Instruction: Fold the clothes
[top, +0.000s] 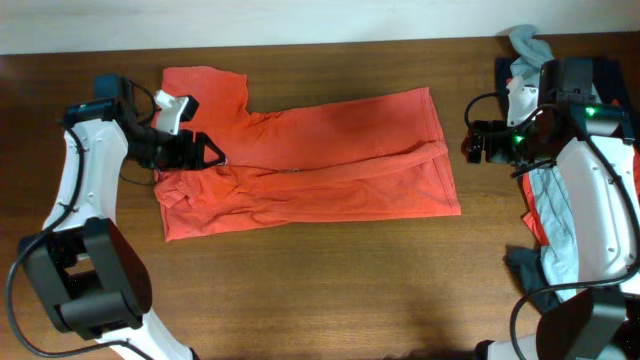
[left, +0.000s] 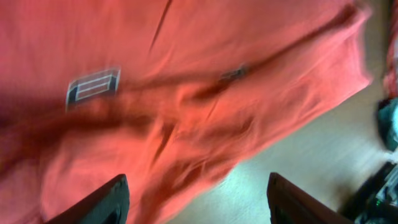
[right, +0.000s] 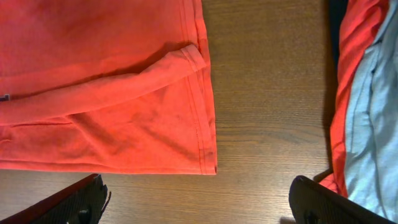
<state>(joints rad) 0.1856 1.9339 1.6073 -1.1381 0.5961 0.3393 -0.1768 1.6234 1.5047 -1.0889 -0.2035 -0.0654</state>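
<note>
Here, the orange-red short-sleeved cotton T-shirt (top: 320, 150) lies spread across the brown wooden worktop (top: 330, 290). One long edge seems doubled over toward the shirt's middle, leaving a soft ridge that runs out to the hem. The left fingers (left: 102, 202) hover over the shirt's collar end, spread apart with nothing between them. The right fingers (right: 74, 202) hang just off the shirt's hem, likewise released and empty. Past the hem, clear of the shirt, sits a heap of grey-blue, red and navy garments (top: 553, 235). For a clean next fold, I judge each arm should pinch a matching corner at the shirt's opposite ends. They should lift together and keep the cloth taut, so the ridge by the hem flattens rather than bunches.
</note>
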